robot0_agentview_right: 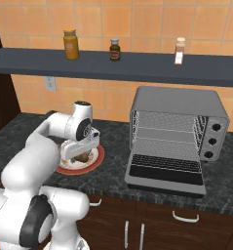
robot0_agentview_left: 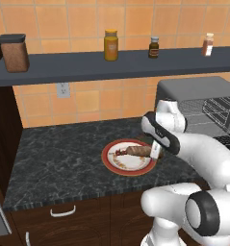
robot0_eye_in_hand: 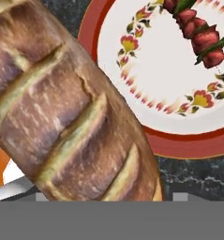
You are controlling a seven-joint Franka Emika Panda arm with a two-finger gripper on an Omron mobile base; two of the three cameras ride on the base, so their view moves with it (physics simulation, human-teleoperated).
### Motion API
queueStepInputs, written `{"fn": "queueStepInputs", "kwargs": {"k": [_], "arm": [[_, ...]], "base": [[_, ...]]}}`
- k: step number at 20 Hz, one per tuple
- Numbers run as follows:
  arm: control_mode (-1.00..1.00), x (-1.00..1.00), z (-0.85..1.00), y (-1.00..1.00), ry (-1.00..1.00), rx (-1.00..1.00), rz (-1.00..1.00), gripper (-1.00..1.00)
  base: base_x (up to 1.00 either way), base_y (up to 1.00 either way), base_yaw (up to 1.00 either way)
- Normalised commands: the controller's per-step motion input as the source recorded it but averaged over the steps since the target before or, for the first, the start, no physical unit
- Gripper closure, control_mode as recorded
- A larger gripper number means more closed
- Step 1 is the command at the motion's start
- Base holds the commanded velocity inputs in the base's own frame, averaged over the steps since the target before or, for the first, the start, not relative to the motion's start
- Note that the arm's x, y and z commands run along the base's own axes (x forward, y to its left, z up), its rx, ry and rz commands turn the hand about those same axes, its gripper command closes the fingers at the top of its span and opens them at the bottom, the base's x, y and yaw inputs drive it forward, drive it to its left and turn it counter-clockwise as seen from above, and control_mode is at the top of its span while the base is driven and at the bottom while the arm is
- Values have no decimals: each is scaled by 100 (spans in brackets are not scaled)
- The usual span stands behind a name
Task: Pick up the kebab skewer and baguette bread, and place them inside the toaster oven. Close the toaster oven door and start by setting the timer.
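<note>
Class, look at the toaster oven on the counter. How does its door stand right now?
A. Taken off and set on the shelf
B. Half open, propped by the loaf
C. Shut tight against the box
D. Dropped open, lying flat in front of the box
D: in the right base view the toaster oven door lies folded down flat before the toaster oven, leaving its wire racks exposed.

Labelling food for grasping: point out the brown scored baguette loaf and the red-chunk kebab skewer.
brown scored baguette loaf [robot0_eye_in_hand: 71, 122], hand view, crust middle.
red-chunk kebab skewer [robot0_eye_in_hand: 197, 33], hand view, a red chunk.

toaster oven [robot0_agentview_right: 179, 128] mouth open | racks inside | counter [robot0_agentview_left: 63, 158] bare left
</note>
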Motion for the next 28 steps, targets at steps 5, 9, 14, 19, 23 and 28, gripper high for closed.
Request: {"fn": "queueStepInputs", "kwargs": {"k": [5,9,14,19,23,28], "arm": [[-100,-62,85,-72,-1,4,-29,100],[-100,-43,33,-83,0,1,-34,100],[-100,-3,34,-82,0,0,-33,100],[-100,0,24,-86,0,0,-19,100],[-100,36,-4,-63,0,0,-13,100],[-100,57,-4,-28,1,0,-3,100]], "base": [[0,0,0],[0,0,0],[0,0,0],[0,0,0],[0,0,0],[0,0,0]]}}
